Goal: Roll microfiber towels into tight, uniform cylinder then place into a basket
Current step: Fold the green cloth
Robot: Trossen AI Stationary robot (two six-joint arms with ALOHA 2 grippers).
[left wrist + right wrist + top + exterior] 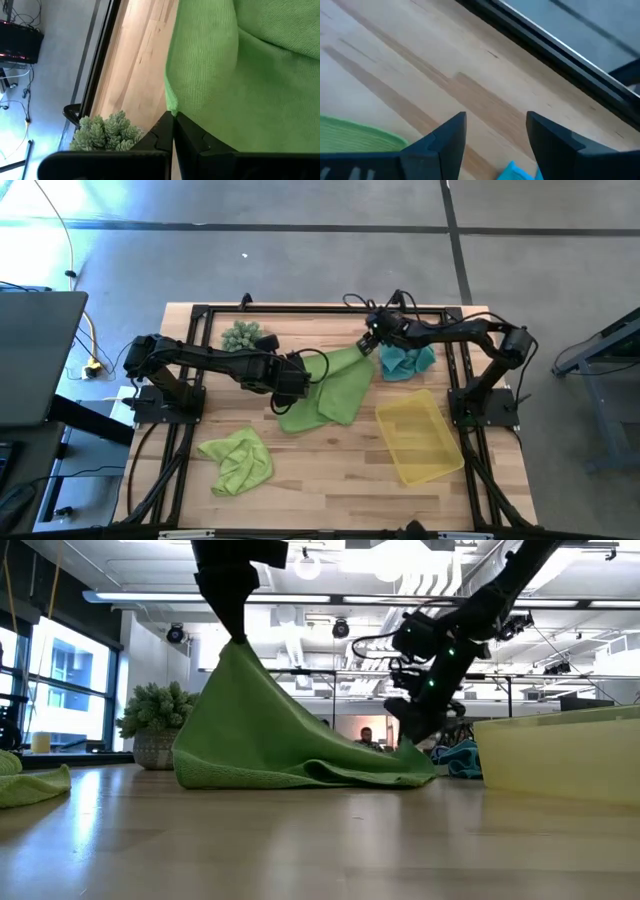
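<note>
Pinching one edge of the lime towel (330, 392), your left gripper (173, 131) is lifting it into a tent while the far corner is lying by the right gripper (496, 131), whose fingers are standing wide and empty. You are needing to spread it flat before rolling; the basket (445, 462) is waiting beyond the right fingers.

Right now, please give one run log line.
left gripper: shut on green towel, lifted | right gripper: open, empty | basket: empty
</note>
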